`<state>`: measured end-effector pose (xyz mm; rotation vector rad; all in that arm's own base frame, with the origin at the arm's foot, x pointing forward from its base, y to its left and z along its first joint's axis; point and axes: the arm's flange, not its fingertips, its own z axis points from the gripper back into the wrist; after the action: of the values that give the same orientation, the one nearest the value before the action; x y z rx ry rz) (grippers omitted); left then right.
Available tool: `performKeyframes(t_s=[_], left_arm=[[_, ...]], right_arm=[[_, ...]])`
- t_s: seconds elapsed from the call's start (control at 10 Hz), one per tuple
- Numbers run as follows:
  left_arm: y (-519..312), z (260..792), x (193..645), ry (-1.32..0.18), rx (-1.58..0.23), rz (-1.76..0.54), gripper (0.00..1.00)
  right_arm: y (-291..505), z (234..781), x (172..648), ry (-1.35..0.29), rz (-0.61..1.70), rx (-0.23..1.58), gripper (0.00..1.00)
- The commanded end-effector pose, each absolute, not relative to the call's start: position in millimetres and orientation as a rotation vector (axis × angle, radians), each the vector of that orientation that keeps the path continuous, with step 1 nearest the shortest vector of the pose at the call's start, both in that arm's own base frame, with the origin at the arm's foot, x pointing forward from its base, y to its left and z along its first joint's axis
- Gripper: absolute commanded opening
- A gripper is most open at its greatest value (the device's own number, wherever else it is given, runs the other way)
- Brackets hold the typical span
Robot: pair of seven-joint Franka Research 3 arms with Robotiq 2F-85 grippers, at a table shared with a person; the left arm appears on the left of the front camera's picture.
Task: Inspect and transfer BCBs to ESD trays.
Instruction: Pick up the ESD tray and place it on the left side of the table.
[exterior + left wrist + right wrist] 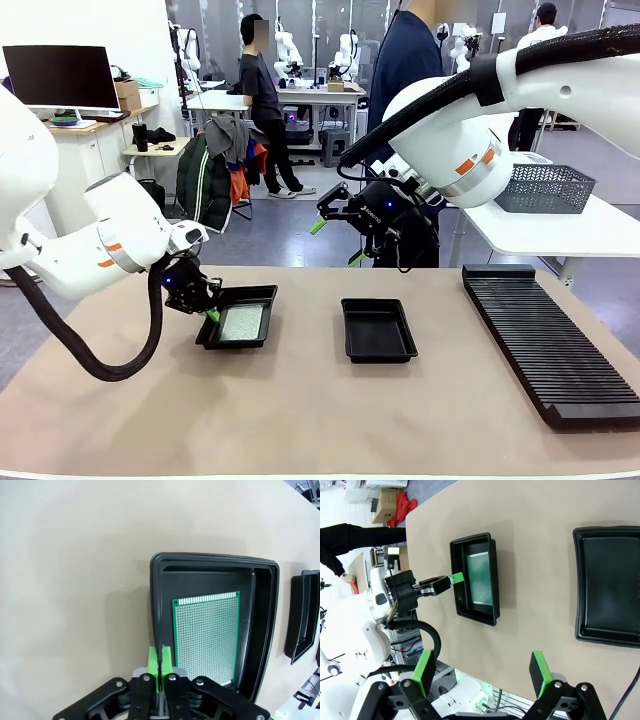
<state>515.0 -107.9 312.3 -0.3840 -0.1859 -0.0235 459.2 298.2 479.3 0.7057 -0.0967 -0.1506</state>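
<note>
One green BCB [243, 323] [206, 636] [480, 581] lies flat inside the left ESD tray [262, 296] [210, 562] [457, 570]. The other ESD tray [352, 340] [600, 635] in the table's middle holds nothing. My left gripper [211, 315] [160, 661] [455, 578] holds the left tray's near-left rim, its green pads pressed together with the rim wall between them. High above the far table edge, my right gripper [337, 240] [482, 675] stands open and empty, looking down on both trays.
A long black ribbed rack [545, 335] lies along the right side of the table. A grey mesh basket [545, 189] sits on a white side table at the far right. A person in dark blue stands behind the right arm. Bare tabletop lies in front of the trays.
</note>
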Motion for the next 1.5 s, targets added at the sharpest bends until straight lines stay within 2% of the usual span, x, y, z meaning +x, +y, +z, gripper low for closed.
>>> performKeyframes(t_s=[0.0,0.7,1.4], left_arm=[[-89,320,498,-0.211,-0.388,-0.029,0.0],[50,349,476,-0.251,-0.337,-0.025,0.0],[91,328,472,-0.24,-0.273,0.01,0.0]], right_arm=[[300,480,462,-0.094,-0.169,0.688,1.0],[300,480,462,-0.094,-0.169,0.688,1.0],[300,480,462,-0.094,-0.169,0.688,1.0]])
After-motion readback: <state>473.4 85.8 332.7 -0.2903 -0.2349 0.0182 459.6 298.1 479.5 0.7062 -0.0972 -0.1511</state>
